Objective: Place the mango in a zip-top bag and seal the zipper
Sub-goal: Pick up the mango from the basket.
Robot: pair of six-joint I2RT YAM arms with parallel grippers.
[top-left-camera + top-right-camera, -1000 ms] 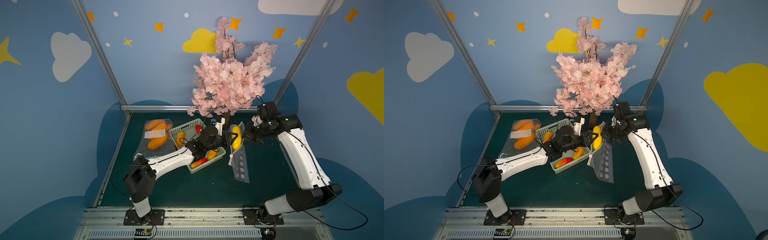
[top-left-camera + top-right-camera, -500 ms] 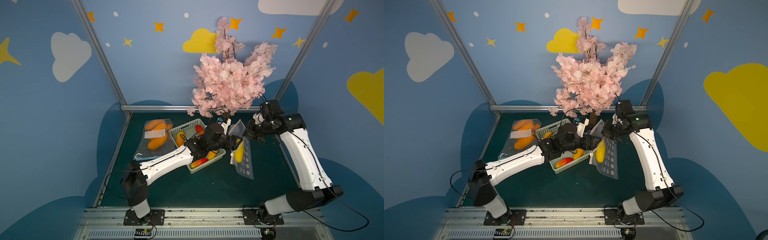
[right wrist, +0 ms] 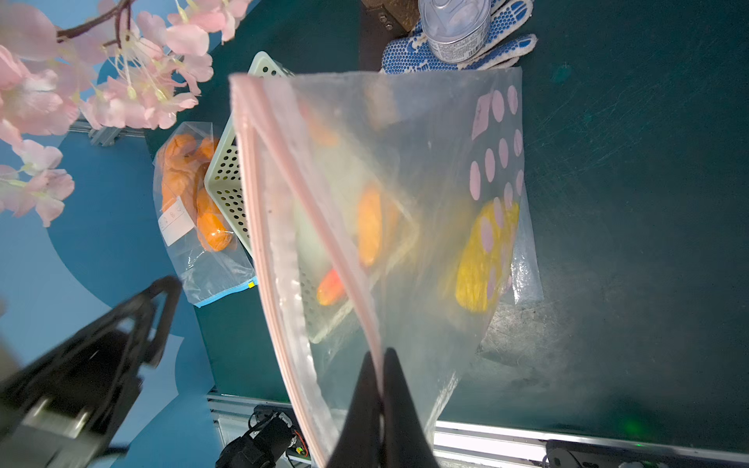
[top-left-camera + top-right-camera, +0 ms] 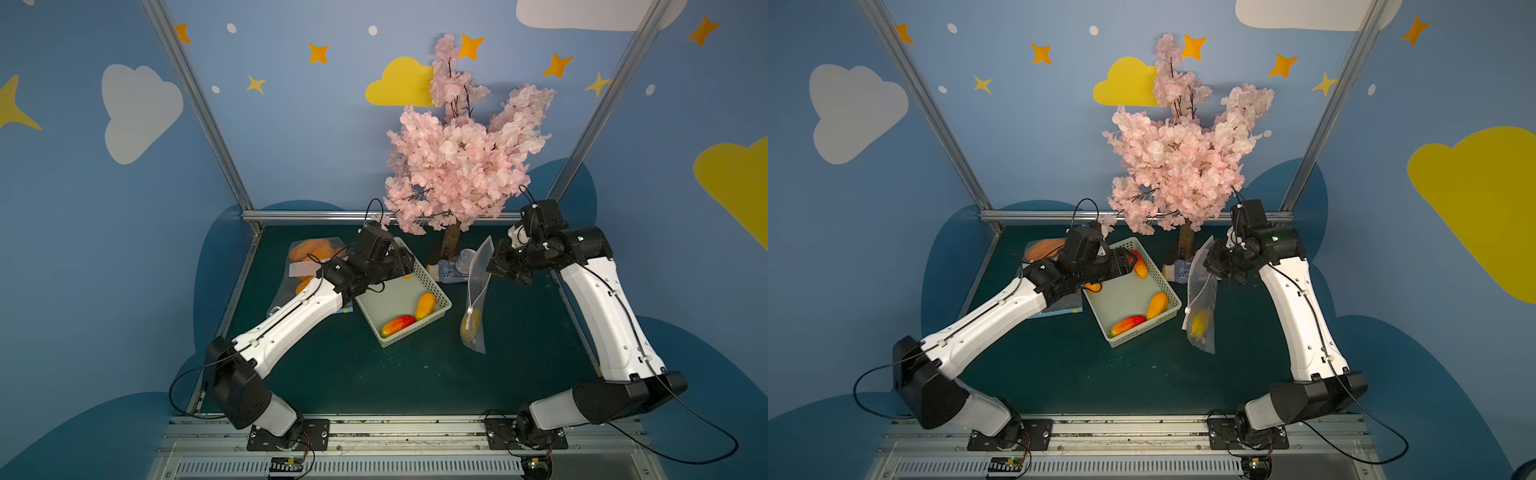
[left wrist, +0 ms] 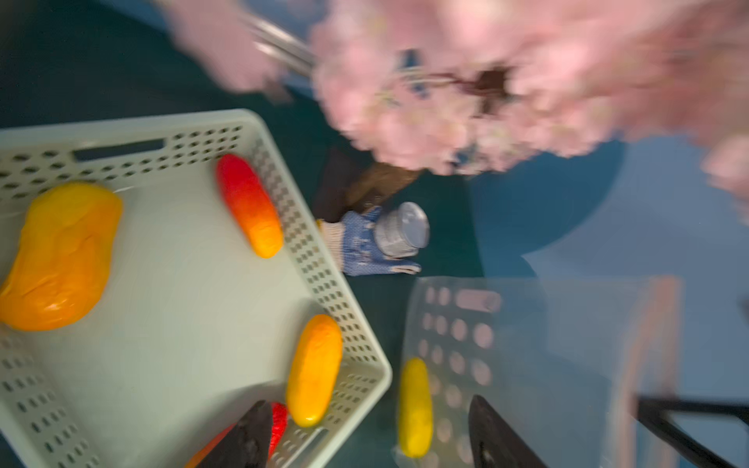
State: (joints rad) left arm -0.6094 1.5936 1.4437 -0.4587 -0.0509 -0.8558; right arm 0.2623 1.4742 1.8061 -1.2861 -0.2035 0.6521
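Pulled back from the bag since a second ago, the left arm now reaches across the green table (image 4: pixel 374 374) over the white basket (image 4: pixel 434 286). Beside it hangs the zip-top bag (image 4: pixel 476 291), unsealed, with the yellow mango (image 4: pixel 471 328) at its bottom. The right pincer (image 3: pixel 383 356) is clamped on the bag's top edge; the left pincer (image 5: pixel 371 405) gapes wide, empty

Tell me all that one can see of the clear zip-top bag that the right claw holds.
The bag is clear, thin plastic with a pink zipper strip and pink printed dots. Its mouth stands open. It hangs tilted from the right claw, which is shut on one lip by the zipper. A yellow mango lies at its bottom, which seems to rest on the table.
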